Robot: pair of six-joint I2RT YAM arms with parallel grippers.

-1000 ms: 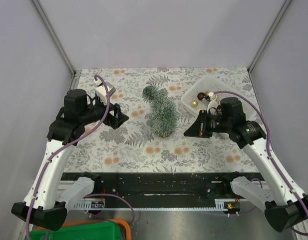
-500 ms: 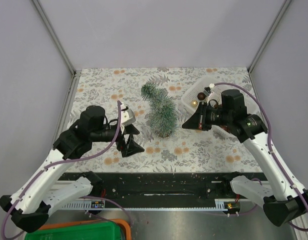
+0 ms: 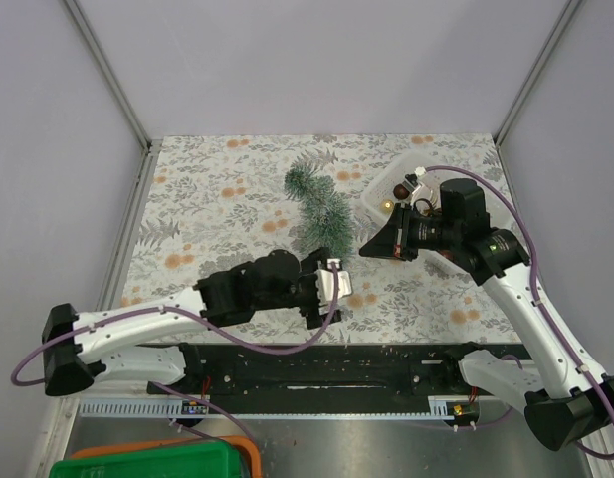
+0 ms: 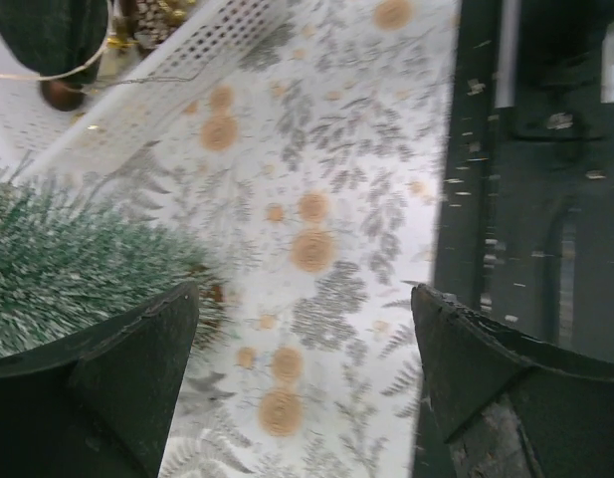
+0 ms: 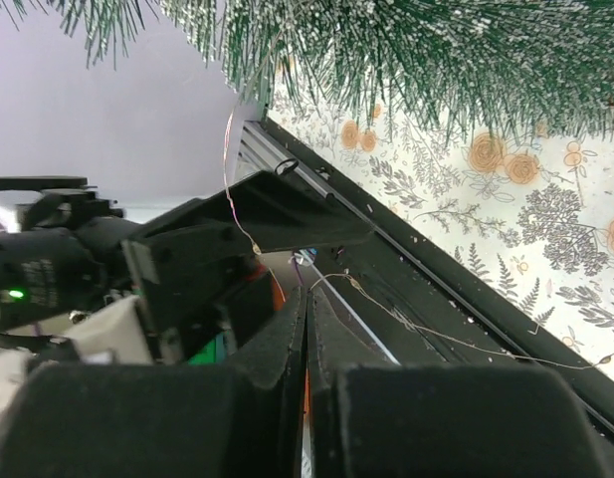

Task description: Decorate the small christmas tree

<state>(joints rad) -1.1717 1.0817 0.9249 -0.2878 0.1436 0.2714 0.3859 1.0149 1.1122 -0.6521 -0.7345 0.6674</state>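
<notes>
The left end effector (image 3: 331, 280) now lies at the near centre of the bench (image 3: 187, 199), just beside the small christmas tree (image 3: 321, 204), no longer at far left. The right end effector (image 3: 370, 247) sits slightly farther and closer to the tree.

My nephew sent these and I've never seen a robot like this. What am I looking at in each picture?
Two robot arms stand at a table covered in a floral cloth. One picture looks down from above; the other two come from cameras on each wrist. The left gripper is open beside the small christmas tree. The right gripper is shut, apparently pinching a thin wire. A white tray holds baubles.
</notes>
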